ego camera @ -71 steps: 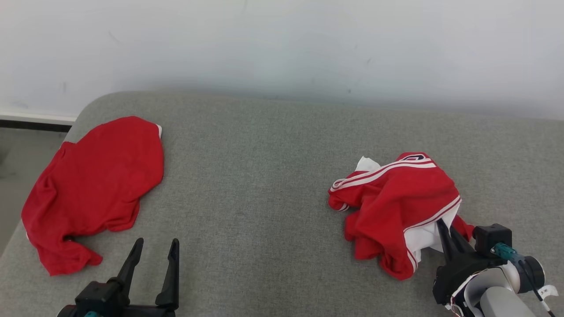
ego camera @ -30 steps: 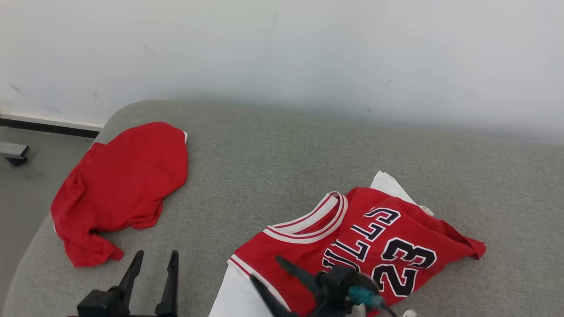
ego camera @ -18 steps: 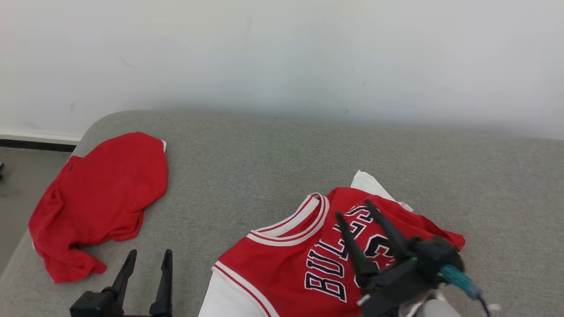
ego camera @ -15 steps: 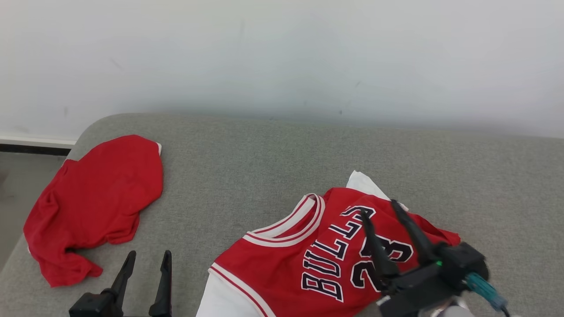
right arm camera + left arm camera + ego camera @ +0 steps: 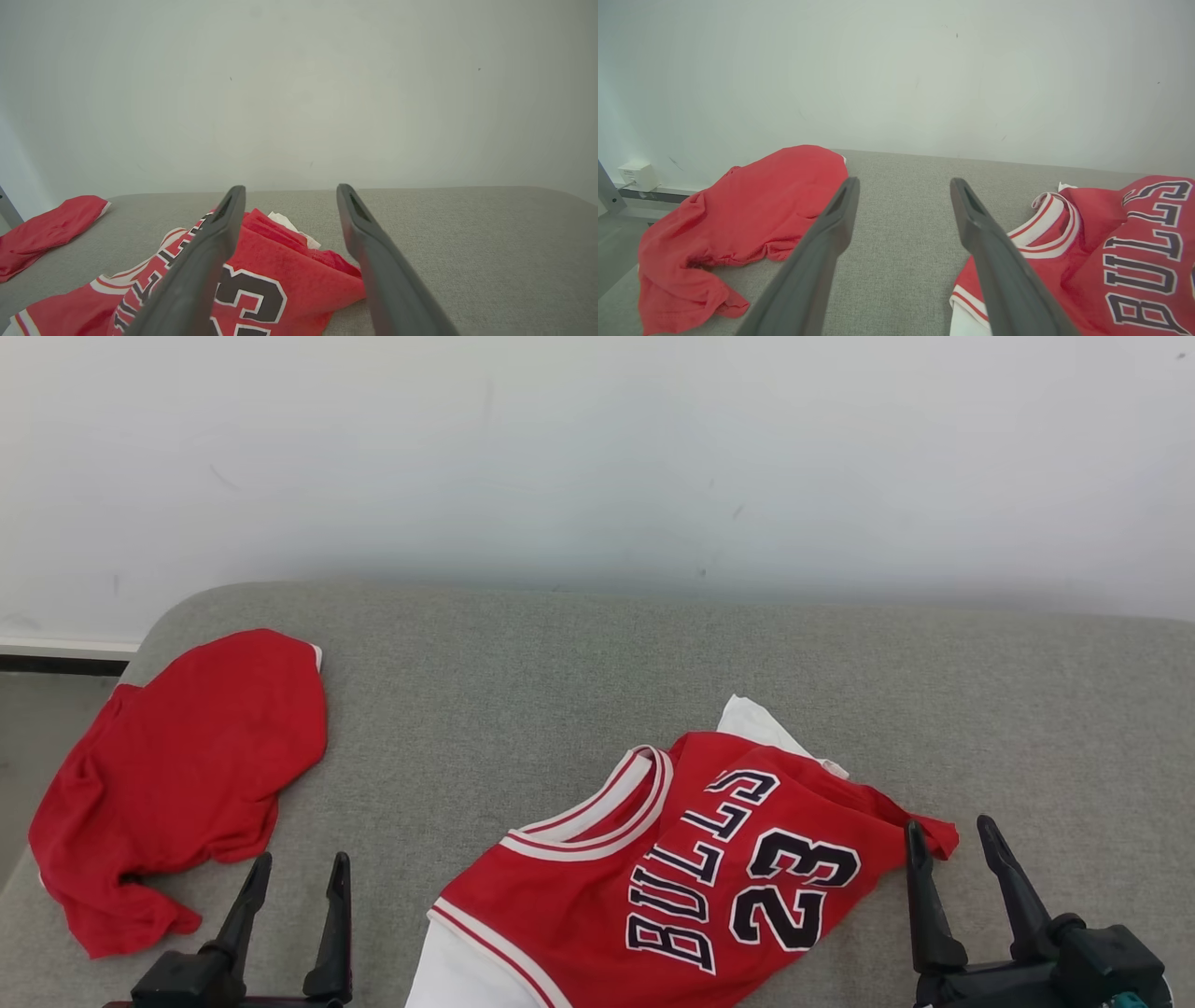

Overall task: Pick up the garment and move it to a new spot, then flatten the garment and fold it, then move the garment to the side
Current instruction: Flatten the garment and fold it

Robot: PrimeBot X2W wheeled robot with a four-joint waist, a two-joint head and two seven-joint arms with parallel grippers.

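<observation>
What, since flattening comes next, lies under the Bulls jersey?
White fabric pokes out beneath the Bulls jersey at its far edge and near-left corner, on the grey cushion. Anything under its middle is covered.

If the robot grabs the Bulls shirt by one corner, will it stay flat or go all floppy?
Probably floppy: the jersey lies creased, with one edge folded over. It looks thin, so it is likely light.

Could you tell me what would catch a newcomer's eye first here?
A red Bulls jersey, number 23, lies rumpled on the grey cushion, right of centre. A plain red garment sits crumpled at its left end. The left claw and right claw hover open, empty.
</observation>
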